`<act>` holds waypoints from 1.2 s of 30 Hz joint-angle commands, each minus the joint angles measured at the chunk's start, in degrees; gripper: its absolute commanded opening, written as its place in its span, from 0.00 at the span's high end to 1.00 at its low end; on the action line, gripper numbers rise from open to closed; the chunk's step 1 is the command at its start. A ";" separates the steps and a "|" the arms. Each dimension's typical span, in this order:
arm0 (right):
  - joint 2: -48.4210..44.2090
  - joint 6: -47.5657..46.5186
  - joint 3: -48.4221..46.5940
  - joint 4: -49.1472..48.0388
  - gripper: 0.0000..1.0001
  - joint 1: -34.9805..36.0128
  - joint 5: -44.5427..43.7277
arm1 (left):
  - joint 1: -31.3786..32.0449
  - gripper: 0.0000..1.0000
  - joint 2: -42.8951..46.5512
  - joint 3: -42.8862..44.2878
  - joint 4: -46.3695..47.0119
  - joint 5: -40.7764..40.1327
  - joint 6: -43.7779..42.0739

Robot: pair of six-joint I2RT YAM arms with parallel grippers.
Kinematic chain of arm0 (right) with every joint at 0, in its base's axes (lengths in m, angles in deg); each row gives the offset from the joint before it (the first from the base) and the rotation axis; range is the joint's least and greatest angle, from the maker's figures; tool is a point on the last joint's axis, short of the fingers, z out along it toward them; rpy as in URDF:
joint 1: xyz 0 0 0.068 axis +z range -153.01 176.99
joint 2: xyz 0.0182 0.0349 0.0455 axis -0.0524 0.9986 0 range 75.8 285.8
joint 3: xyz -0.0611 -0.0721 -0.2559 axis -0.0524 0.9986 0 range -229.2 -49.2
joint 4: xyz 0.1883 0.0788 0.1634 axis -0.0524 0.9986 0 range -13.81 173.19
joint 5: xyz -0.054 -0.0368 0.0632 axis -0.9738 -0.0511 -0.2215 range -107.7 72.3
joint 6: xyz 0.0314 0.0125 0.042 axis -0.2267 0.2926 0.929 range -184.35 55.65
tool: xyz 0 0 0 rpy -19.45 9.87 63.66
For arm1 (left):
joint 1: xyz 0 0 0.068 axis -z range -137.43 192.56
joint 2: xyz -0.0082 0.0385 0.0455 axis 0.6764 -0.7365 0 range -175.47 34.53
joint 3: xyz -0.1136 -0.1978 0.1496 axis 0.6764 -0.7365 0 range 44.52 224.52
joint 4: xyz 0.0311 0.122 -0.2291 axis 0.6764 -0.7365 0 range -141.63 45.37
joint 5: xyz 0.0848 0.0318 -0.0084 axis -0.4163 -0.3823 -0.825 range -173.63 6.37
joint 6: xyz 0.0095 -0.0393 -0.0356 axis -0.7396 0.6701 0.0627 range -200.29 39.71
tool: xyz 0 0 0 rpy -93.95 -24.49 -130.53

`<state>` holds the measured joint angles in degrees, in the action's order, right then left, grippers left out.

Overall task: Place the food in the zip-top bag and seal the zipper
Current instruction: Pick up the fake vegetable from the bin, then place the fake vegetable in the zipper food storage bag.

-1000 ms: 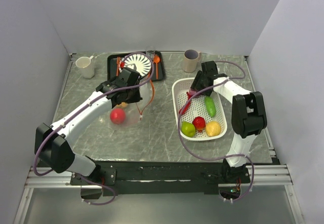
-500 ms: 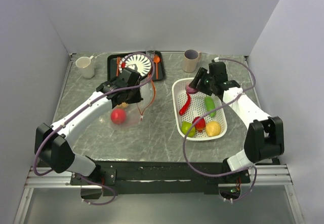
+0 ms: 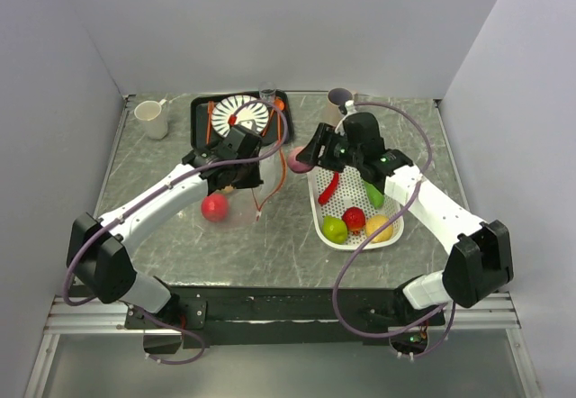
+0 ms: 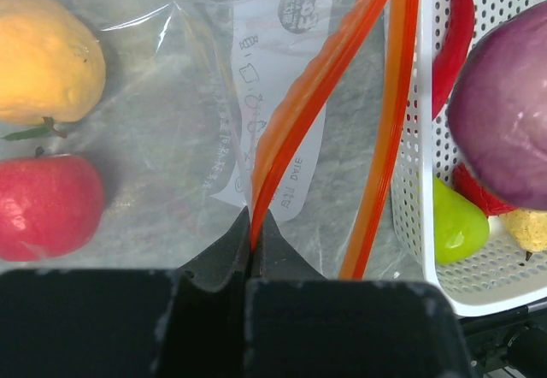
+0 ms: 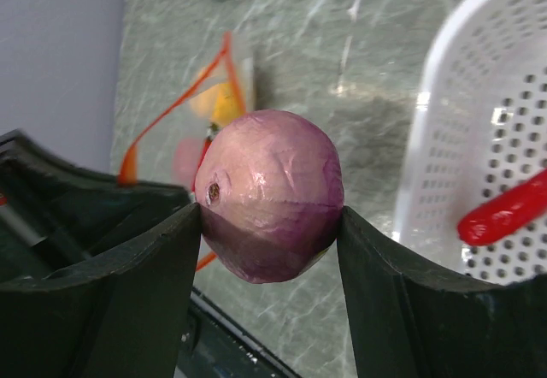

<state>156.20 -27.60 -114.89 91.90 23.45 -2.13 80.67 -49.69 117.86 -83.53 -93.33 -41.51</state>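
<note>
The right end effector (image 5: 269,215) grasps a purple onion (image 5: 272,194) squarely between its two pads, with the onion's widest part at the contact line. In the overhead view it hangs above the table (image 3: 279,245), just left of the white basket (image 3: 312,195) and just right of the zip-top bag (image 4: 171,121).

The left end effector (image 4: 255,224) is clenched on one side of the orange zipper (image 4: 316,79) and lifts that lip. The other side of the strip runs apart from it on the right, so the mouth gapes towards the basket. Inside the bag lie a red apple (image 4: 47,207) and an orange fruit (image 4: 47,44). The basket holds a red chili (image 3: 330,186), a cucumber (image 3: 373,194), a green fruit (image 3: 335,229), a small red one (image 3: 354,218) and a yellow one (image 3: 380,229).

The step in hand appears to be carrying the onion into the bag. To do it well, the right arm should travel left and cross between the two orange strips, not over them. It should then go low inside the mouth before letting go, so that the round onion does not bounce or roll back out.

The left grip needs to hold the lip high and taut. If it sags, the opening narrows and the onion may catch on the film. The onion should be released into free space beside the apple.
</note>
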 commanded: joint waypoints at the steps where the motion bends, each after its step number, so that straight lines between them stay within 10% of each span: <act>1: -1.65 1.48 -3.21 -3.75 0.80 2.02 2.27 | 0.91 0.99 -0.24 2.42 2.16 0.82 0.85; 23: 8.01 -0.71 -9.27 2.92 0.75 6.94 -0.79 | 1.36 0.99 1.17 2.95 1.89 -0.94 1.99; 36: 9.60 -4.58 -12.79 6.09 0.33 8.26 -3.36 | 1.36 0.99 5.03 3.30 1.01 -4.37 2.26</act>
<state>165.21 -30.20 -124.37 97.65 31.25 -4.60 81.77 -47.27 118.88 -83.02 -96.01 -40.07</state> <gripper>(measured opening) 0.674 0.014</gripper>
